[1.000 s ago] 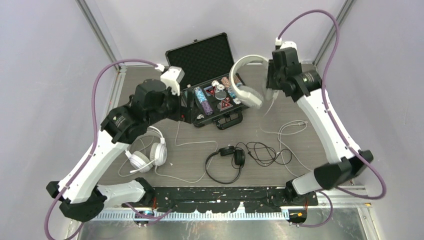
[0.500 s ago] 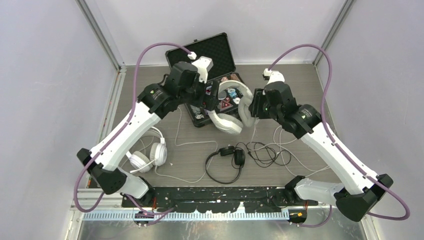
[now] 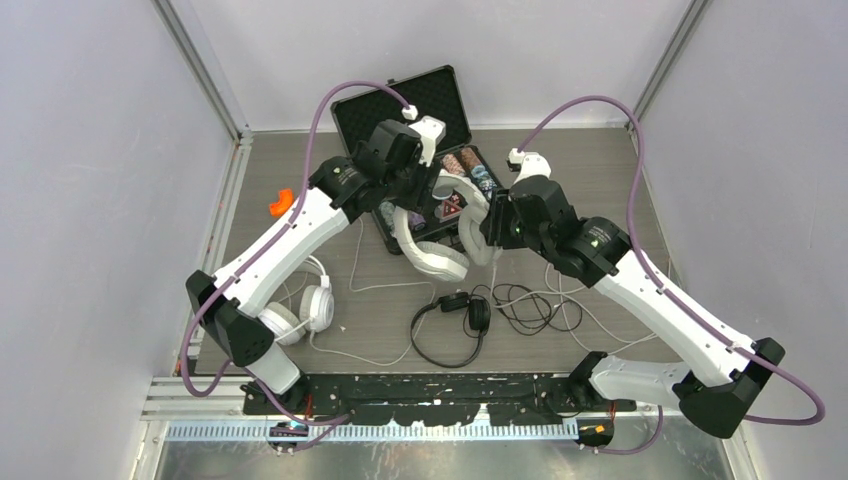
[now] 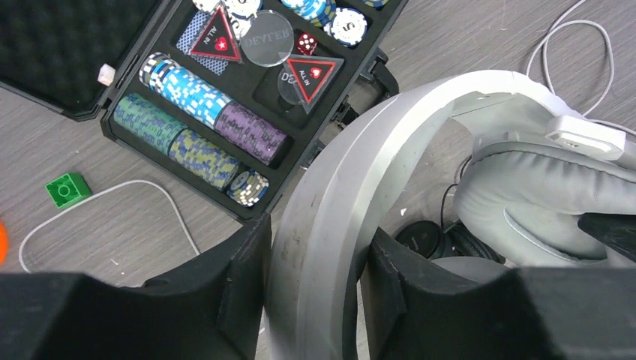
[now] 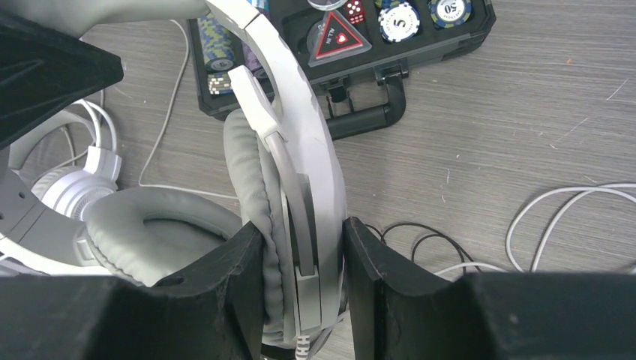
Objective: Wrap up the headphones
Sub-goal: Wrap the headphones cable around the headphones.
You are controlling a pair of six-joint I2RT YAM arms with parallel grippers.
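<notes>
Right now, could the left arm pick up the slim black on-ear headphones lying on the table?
Probably not yet: the left gripper is closed on the bulky white-grey over-ear headphones. The slim black on-ear headphones lie uncovered nearby.

White-and-black arms [image 3: 288,236], purple cables [image 3: 322,118]

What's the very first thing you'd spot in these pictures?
The big white-grey headphones, held up mid-scene, with the left end effector and right end effector each clamped on them. Just behind lies an open black case full of colourful poker chips.
</notes>
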